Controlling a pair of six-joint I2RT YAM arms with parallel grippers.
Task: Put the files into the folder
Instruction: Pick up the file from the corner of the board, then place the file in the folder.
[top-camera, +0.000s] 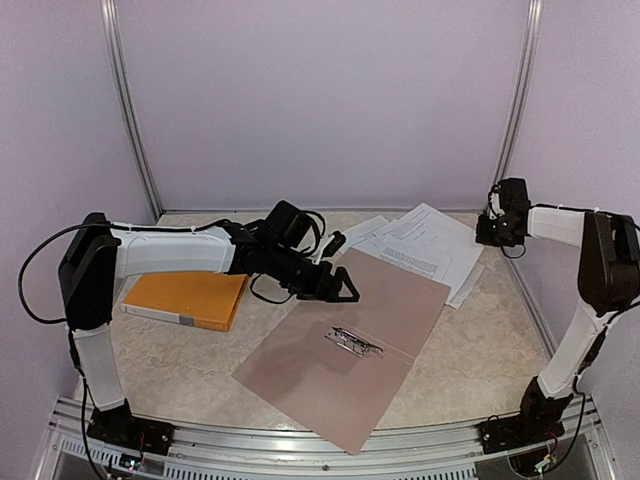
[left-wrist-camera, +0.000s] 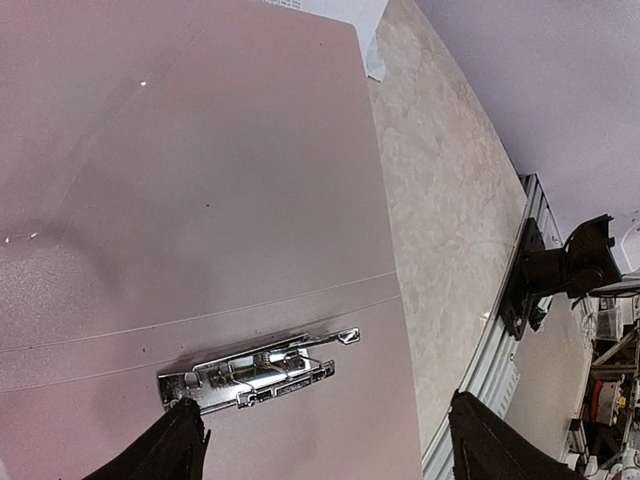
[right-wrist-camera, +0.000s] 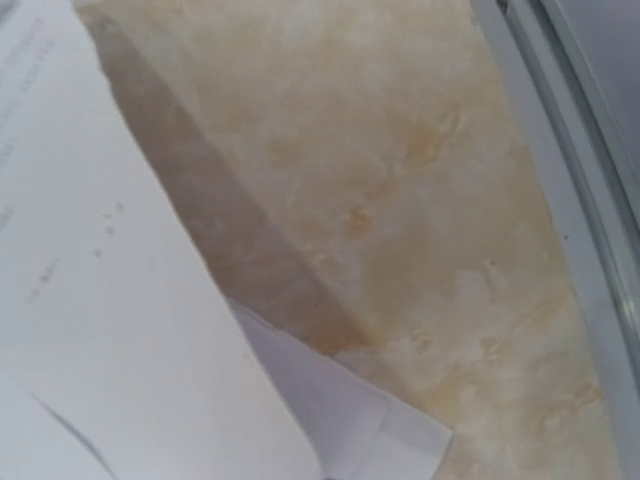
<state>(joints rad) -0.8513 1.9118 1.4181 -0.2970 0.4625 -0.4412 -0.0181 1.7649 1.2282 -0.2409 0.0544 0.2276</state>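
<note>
The pink folder (top-camera: 300, 370) lies open on the table with its metal clip (top-camera: 353, 342) at the spine. The files (top-camera: 425, 240), white printed sheets, lie fanned behind it, partly under its far edge. My left gripper (top-camera: 340, 285) hovers open over the folder (left-wrist-camera: 200, 150), its dark fingertips either side of the clip (left-wrist-camera: 255, 370) with nothing between them. My right gripper (top-camera: 492, 232) sits at the files' right corner. In the right wrist view its fingers are hidden, and a sheet of the files (right-wrist-camera: 120, 330) rises off the table toward the camera, casting a broad shadow.
An orange book (top-camera: 185, 298) lies flat at the left, under the left arm. The metal rail (top-camera: 300, 440) runs along the near edge. Pale walls close in the back and both sides. Marbled tabletop (right-wrist-camera: 420, 200) shows to the right of the files.
</note>
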